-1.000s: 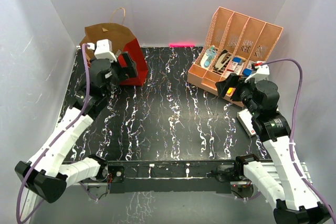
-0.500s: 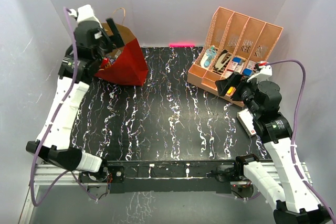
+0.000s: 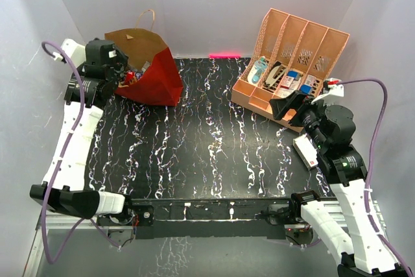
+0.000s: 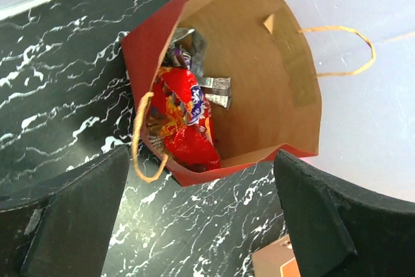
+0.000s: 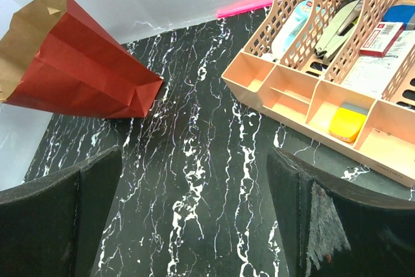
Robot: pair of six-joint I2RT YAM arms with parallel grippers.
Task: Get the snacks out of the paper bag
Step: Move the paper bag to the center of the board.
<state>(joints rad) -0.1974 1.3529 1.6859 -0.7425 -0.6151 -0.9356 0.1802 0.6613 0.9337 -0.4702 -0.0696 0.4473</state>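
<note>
Red packet (image 4: 185,118) in paper bag (image 4: 259,63) shows plainly from left wrist.

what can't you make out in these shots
- Left wrist view: small snacks under the red packet, covered by it and the bag wall; no count.
- Right wrist view: bag's inside, mouth turned away.
- Top view: white box, partly behind the right arm; print too small.

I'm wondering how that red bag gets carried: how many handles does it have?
2. One handle loops off the bag's rim on the side nearest the table, beside the red packet; the other sticks out from the opposite rim, against the white wall.
</note>
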